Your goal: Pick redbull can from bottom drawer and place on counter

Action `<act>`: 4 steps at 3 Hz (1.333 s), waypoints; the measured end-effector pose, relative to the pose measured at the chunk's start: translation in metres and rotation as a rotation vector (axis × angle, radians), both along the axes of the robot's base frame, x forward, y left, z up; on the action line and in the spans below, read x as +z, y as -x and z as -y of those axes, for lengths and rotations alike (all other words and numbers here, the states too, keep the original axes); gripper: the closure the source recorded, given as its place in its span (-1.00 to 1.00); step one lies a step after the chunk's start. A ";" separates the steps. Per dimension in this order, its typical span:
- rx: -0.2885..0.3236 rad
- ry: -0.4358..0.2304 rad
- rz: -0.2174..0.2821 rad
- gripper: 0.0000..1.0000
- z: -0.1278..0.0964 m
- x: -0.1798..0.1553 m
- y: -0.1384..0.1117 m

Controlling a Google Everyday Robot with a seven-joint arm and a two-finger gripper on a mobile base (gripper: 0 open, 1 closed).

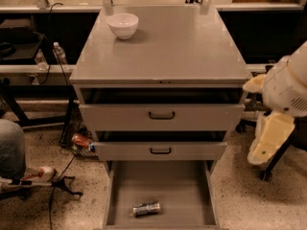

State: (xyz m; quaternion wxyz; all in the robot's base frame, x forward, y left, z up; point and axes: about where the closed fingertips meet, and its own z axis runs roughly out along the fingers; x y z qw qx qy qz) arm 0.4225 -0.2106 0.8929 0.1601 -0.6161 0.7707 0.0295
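Observation:
The redbull can (147,208) lies on its side on the floor of the open bottom drawer (184,190), near its front edge and a little left of centre. The counter (168,47) is the grey top of the cabinet above. My gripper (266,145), a cream-coloured part under the white arm, hangs at the right of the cabinet at about the height of the middle drawer. It is apart from the cabinet, well above and to the right of the can, and holds nothing that I can see.
A white bowl (123,25) stands at the counter's back left. The top drawer (161,115) and middle drawer (160,151) are slightly pulled out. A reddish-orange can (81,140) and cables lie on the floor at left. A plastic bottle (59,52) stands on a shelf at left.

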 end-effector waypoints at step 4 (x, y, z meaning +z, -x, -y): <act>0.000 -0.063 -0.165 -1.00 -0.008 -0.093 0.029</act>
